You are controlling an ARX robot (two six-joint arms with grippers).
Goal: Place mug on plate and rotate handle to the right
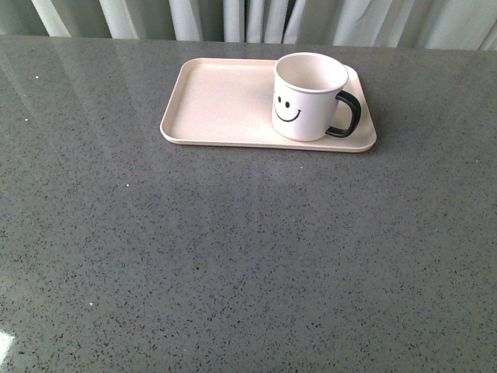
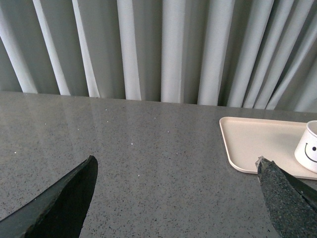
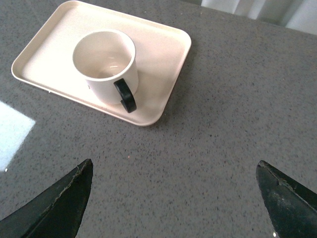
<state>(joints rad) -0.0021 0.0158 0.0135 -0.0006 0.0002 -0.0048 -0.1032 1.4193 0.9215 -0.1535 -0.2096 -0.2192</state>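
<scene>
Left gripper (image 2: 176, 159): jaws stand wide apart and hold nothing; two dark fingertips (image 2: 74, 198) show over the table (image 1: 233, 264).
Right gripper (image 3: 174, 162): jaws also wide apart, holding nothing; the mug and plate lie ahead of it, well apart from its fingertips (image 3: 69, 198).
Mug (image 1: 308, 97): stands upright on the plate, in the upper part of the front frame, a little right of centre; its smiley face is turned to the camera and its inside is empty.
Handle (image 1: 347, 116): black loop, points to the right side of the front frame.
Plate (image 1: 217, 101): pale pink, flat on the table in the upper middle of the front frame; the mug is on its right end.
Table: grey, speckled, fills most of the front frame.
Curtain (image 1: 233, 19): pale folds along the top edge of the front frame.
</scene>
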